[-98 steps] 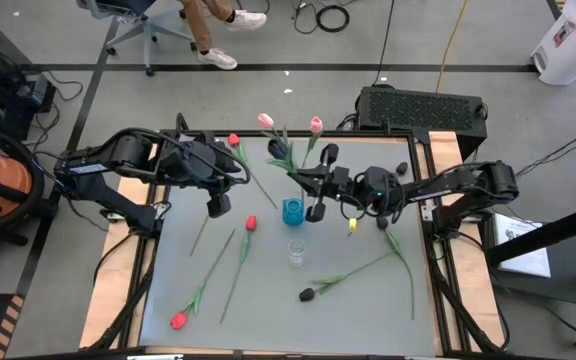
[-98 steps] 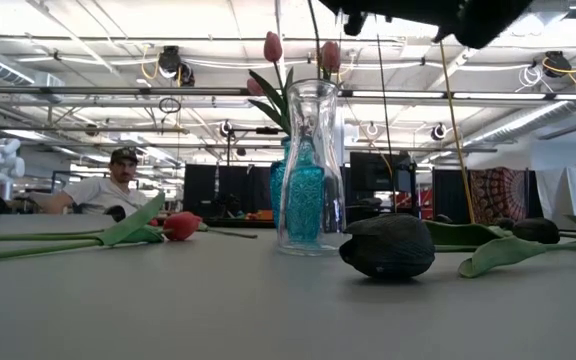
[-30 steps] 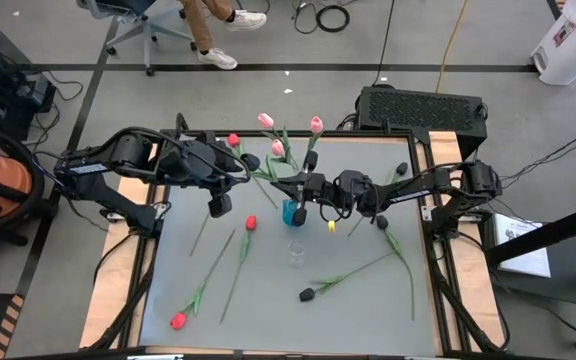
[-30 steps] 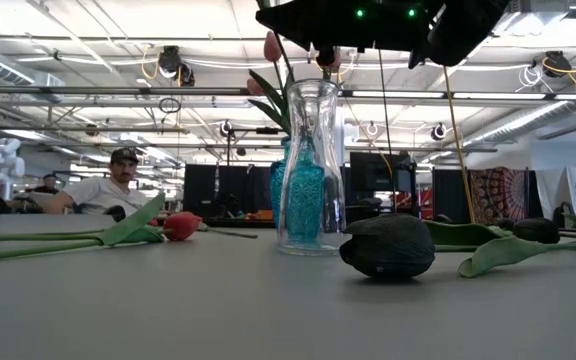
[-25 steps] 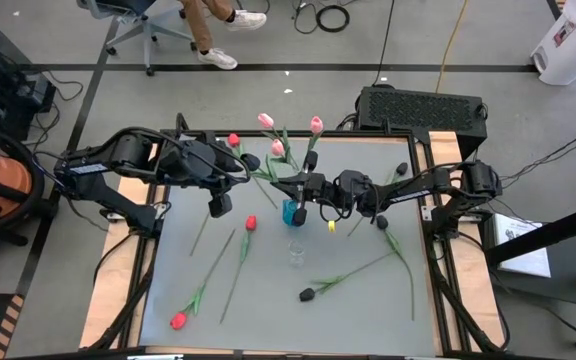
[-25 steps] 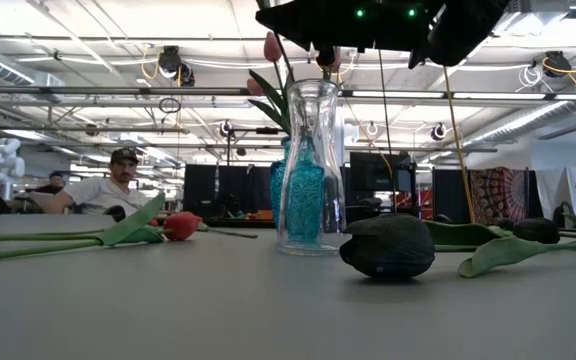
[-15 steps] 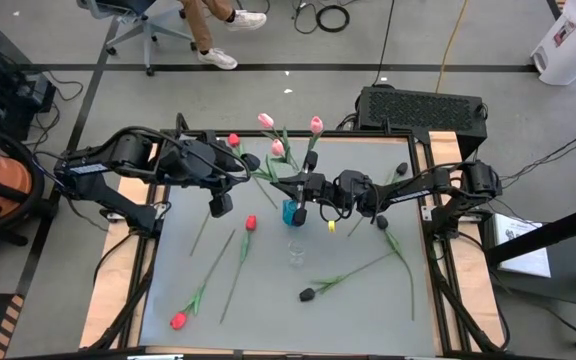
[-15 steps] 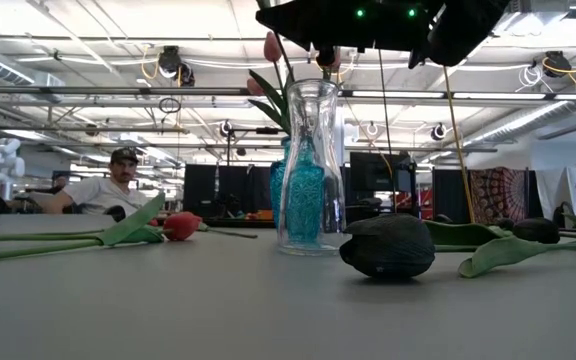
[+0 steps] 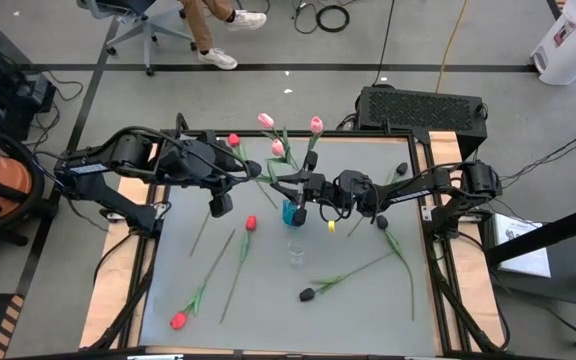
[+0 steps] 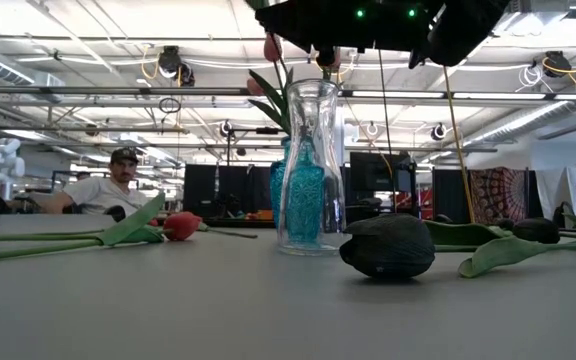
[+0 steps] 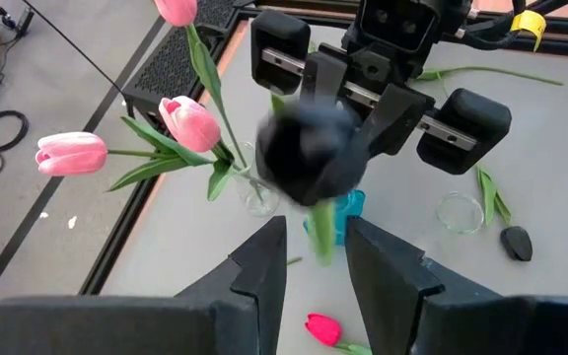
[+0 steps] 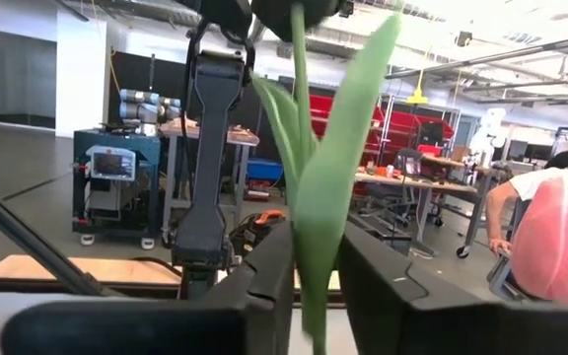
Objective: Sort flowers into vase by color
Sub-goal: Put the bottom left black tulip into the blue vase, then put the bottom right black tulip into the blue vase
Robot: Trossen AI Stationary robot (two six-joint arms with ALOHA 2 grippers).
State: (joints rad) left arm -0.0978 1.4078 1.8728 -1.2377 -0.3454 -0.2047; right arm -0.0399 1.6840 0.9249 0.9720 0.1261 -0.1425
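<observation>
Black tulip (image 11: 309,158): stem between right hand's (image 9: 290,187) slightly parted fingers, above blue vase (image 9: 293,212). Left hand (image 9: 252,165) beside vase, partly open, empty.

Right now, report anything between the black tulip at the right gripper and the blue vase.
Nothing visible does. The black tulip hangs at the right gripper above the blue vase; the pink tulips beside it lean away. The left gripper waits apart.
</observation>
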